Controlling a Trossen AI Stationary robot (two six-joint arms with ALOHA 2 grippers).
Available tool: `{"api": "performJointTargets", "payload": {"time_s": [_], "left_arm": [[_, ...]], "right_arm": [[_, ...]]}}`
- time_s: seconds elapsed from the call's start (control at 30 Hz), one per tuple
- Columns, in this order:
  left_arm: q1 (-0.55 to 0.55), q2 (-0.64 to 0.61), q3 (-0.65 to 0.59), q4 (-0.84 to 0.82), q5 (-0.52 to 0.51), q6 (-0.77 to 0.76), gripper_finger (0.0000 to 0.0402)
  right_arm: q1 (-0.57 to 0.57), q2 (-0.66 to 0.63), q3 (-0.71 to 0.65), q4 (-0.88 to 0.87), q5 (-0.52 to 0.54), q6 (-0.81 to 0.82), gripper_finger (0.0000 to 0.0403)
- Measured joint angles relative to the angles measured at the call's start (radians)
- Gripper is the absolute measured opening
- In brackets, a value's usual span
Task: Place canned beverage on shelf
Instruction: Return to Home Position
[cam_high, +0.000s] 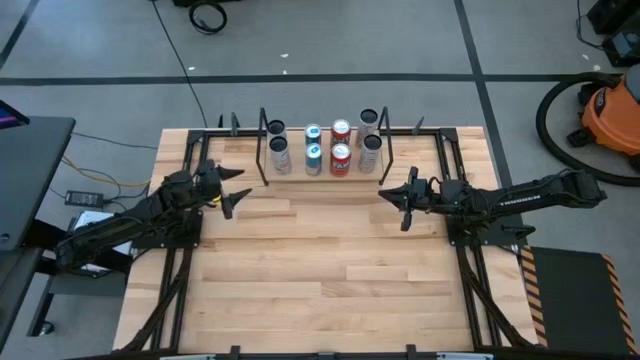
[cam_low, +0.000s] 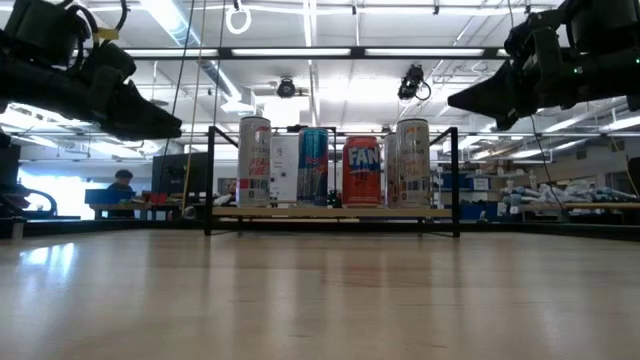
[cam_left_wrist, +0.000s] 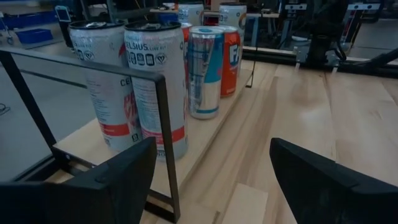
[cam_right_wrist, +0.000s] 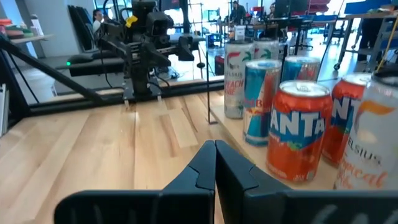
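Jaws, high view: left jaws spread wide, empty; right jaws pinched together, empty; both over bench (cam_high: 320, 270). Shelf (cam_high: 296, 160) stands between and beyond them, eight cans (cam_high: 340, 153) in two rows. Low view: cans upright between jaws, lower than them. Left wrist view: white-pink cans (cam_left_wrist: 155, 87) just ahead of left jaws. Right wrist view: Fanta can (cam_right_wrist: 298, 130) beside right jaws.

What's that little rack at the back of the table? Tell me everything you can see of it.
The shelf is a low open rack: a light wood board between two thin black metal end frames. It stands level at the far edge of the table, about midway along it. Eight cans stand upright on it in two rows of four. Nothing else touches it.
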Motion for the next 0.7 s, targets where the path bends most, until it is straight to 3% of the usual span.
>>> {"api": "performJointTargets", "payload": {"time_s": [0.33, 0.7], "left_arm": [[0.000, 0.000, -0.082, 0.096, -0.001, 0.022, 0.0315], [0.000, 0.003, -0.085, 0.102, -0.001, 0.045, 0.0315]], "right_arm": [[0.000, 0.000, -0.068, 0.009, 0.000, 0.058, 0.0010], [0.000, 0.001, -0.107, 0.045, -0.009, 0.053, 0.0010]]}}
